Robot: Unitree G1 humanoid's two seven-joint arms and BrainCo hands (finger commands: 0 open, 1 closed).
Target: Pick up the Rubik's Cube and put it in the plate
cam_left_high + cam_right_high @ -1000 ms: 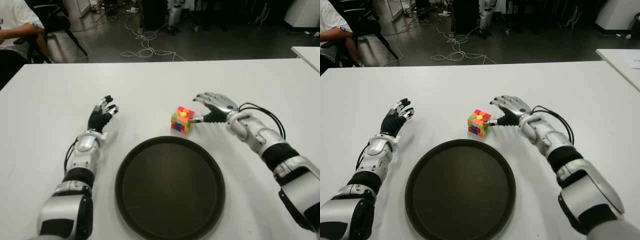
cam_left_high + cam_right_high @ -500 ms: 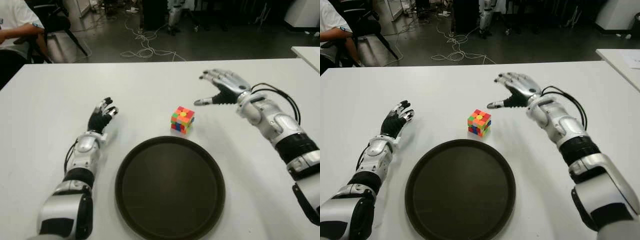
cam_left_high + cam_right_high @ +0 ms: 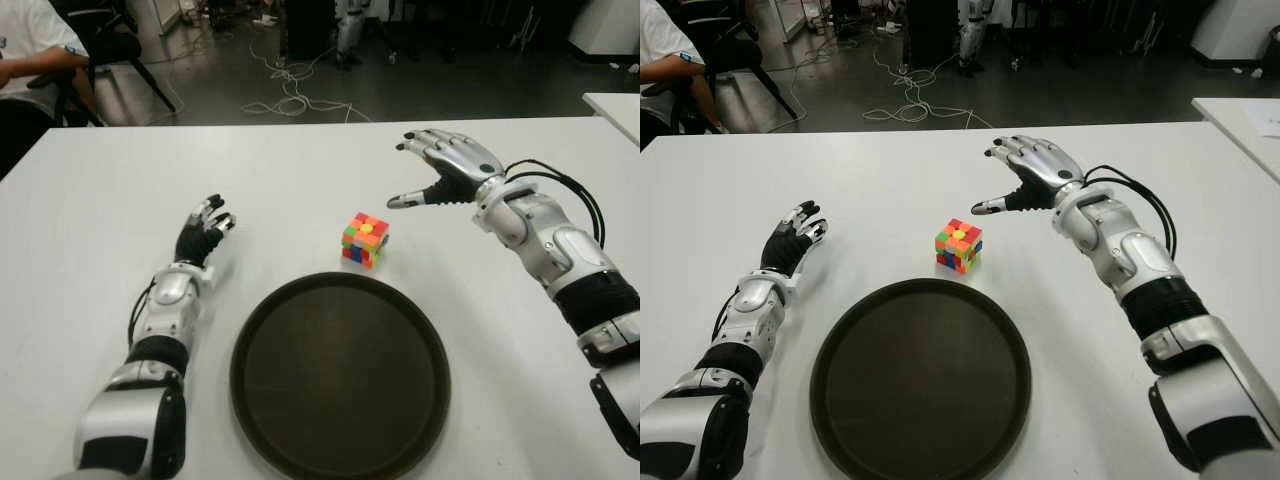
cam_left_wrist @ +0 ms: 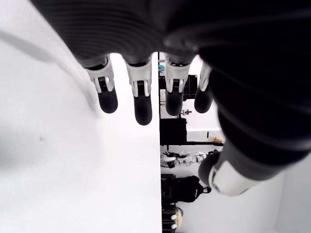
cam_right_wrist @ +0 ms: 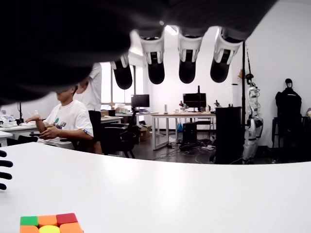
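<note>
The Rubik's Cube sits on the white table, just beyond the far rim of the round dark plate. Its top edge also shows in the right wrist view, cube. My right hand hovers raised above the table, to the right of the cube and a little beyond it, fingers spread and holding nothing. My left hand shows left of the plate, fingers extended, nothing in it.
A second white table stands at the far right. A seated person is beyond the table's far left corner. Cables lie on the dark floor behind.
My right hand has lifted off from beside the cube and moved up and to the right, away from it. The cube and left hand stayed where they were.
</note>
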